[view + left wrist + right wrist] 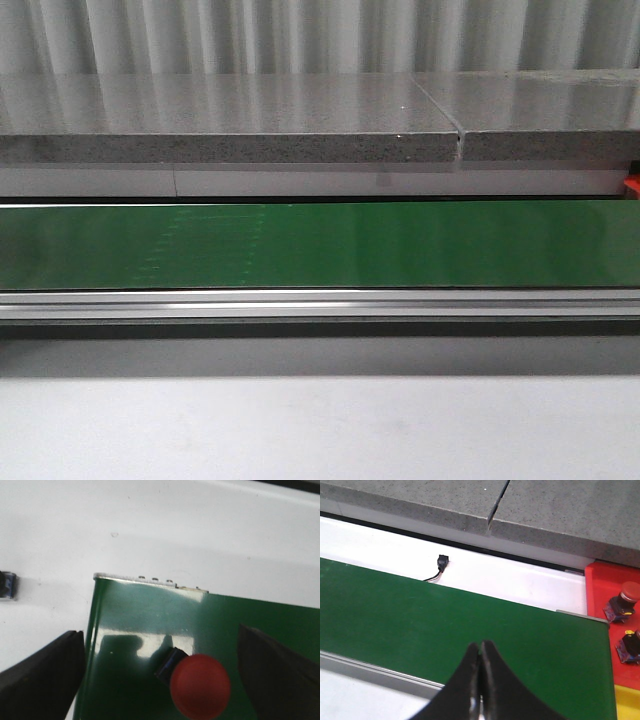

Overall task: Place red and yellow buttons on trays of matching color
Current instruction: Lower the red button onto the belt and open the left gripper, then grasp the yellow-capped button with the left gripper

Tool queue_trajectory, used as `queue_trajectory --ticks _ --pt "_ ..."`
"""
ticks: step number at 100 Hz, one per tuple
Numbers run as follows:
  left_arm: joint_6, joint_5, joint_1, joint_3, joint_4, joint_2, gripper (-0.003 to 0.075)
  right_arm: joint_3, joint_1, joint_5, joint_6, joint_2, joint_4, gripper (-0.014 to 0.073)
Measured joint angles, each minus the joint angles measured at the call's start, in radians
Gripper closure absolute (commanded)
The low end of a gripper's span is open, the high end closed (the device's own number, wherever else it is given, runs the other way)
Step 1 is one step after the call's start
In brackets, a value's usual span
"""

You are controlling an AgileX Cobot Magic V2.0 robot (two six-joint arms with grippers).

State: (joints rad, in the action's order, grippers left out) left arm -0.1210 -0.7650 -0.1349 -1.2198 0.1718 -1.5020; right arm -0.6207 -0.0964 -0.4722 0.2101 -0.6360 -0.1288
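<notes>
A red button with a dark base lies on the green belt near its end. My left gripper is open, with the button between its black fingers, closer to the one on the right of the picture and touching neither. My right gripper is shut and empty above the green belt. Beside the belt's end stands a red tray holding a red button and a second dark button with a small yellow part. A yellow tray adjoins it. Neither gripper shows in the front view.
A grey stone slab runs behind the green belt, with a metal rail along the front. A small black connector with wires lies on the white strip. A small dark-and-blue part lies on the white surface beside the belt's end.
</notes>
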Motion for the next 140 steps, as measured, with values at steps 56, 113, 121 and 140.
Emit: queue_trajectory --ticks 56,113,121,140 --pt "0.002 0.039 -0.246 -0.042 0.002 -0.171 0.0122 0.000 0.000 0.000 0.000 0.000 0.000 0.0662" --pt "0.004 0.060 -0.288 -0.257 -0.054 -0.452 0.0128 0.000 0.000 0.000 0.000 0.000 0.000 0.0662" --pt "0.004 0.055 -0.288 -0.291 -0.058 -0.487 0.0140 0.000 0.000 0.000 0.000 0.000 0.000 0.0662" --pt "0.004 0.050 -0.288 -0.348 -0.073 -0.554 0.0155 0.000 0.000 0.000 0.000 0.000 0.000 0.0662"
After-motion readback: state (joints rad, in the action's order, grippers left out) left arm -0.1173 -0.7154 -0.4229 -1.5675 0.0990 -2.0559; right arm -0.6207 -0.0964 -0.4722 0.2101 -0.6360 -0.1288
